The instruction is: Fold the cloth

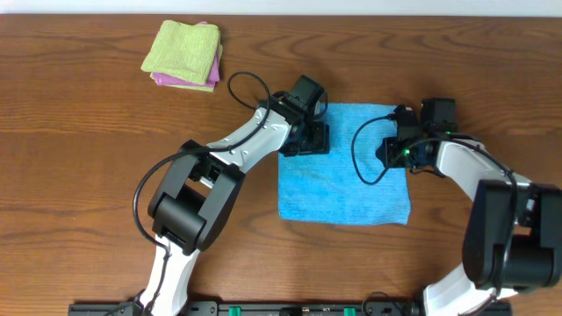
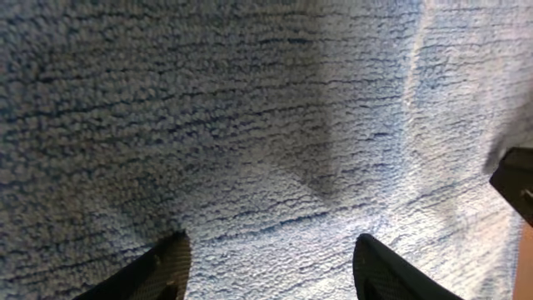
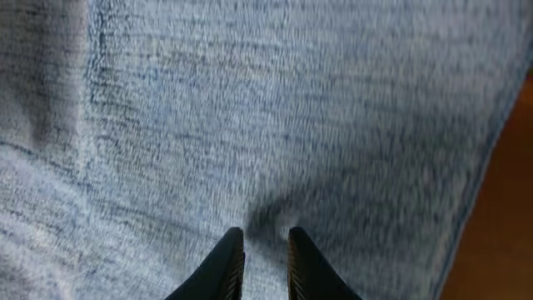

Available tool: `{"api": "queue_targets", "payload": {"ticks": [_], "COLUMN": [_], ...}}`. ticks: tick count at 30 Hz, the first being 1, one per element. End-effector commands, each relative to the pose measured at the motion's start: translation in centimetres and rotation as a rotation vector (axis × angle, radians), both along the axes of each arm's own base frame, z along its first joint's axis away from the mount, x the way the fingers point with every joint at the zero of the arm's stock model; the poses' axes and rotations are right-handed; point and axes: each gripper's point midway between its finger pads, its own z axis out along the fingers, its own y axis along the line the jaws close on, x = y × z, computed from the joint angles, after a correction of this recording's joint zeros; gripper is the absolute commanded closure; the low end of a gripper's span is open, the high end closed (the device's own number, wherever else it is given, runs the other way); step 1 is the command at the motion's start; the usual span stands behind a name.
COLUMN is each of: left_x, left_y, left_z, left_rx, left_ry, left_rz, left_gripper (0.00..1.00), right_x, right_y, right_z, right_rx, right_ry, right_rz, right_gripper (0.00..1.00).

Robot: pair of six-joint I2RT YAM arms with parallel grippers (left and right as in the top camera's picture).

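The sky-blue cloth (image 1: 344, 167) lies flat on the wooden table, roughly square. My left gripper (image 1: 309, 140) sits low over the cloth's upper-left part. In the left wrist view its jaws (image 2: 271, 250) stand wide apart, with bare terry pile (image 2: 250, 125) between them. My right gripper (image 1: 392, 151) is down on the cloth's upper-right part, near its right edge. In the right wrist view its fingers (image 3: 265, 237) are drawn close together, slightly apart, with a small dark shadow on the cloth (image 3: 291, 108) at their tips.
A folded lime-green cloth (image 1: 183, 48) lies on a pink one (image 1: 167, 80) at the back left of the table (image 1: 88, 158). Bare wood (image 3: 508, 233) shows just past the cloth's right edge. Black cables loop above both wrists.
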Motion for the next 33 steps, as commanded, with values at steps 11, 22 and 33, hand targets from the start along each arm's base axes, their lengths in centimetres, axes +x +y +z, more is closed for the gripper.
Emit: {"api": "queue_targets", "payload": {"ticks": [11,22,33], "left_x": [2.0,3.3,3.0], "left_y": [2.2,3.3,3.7], "left_z": [-1.2,-0.9,6.2], "left_rx": [0.103,0.160,0.136], "left_ry": [-0.073,-0.128,-0.148], "left_rz": [0.052,0.088,0.079], "left_gripper": [0.32,0.06,0.05], "right_x": [1.4,1.6,-0.1], "right_y": [1.2,1.4,2.9], "right_z": [-1.2,-0.9,6.3], "right_rx": [-0.034,-0.019,0.076], "right_ry": [-0.050,-0.049,-0.107], "right_rz": [0.032,0.013,0.043], "right_gripper": [0.80,0.58,0.01]}}
